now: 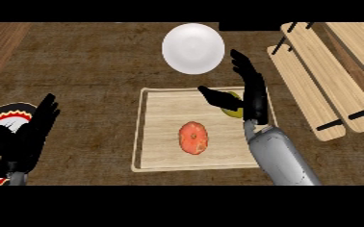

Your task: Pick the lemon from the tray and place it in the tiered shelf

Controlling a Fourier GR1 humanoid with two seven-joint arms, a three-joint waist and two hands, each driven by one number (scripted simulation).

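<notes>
Lemon, yellow, round [232, 107], at tray's 2 o'clock; right hand [252, 94] spread over it, unclosed. Risk: fruit rolls off light wooden tray [160, 130] when fingers close.

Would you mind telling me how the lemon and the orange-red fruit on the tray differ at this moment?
The lemon is yellow and lies at the tray's upper right; the orange-red fruit lies near the tray's middle. The lemon is mostly hidden between the thumb and fingers of the right hand, while the orange-red fruit is in full view with no hand at it. The visible part of the lemon looks smaller than the orange-red fruit. Both rest on the same wooden tray.
</notes>
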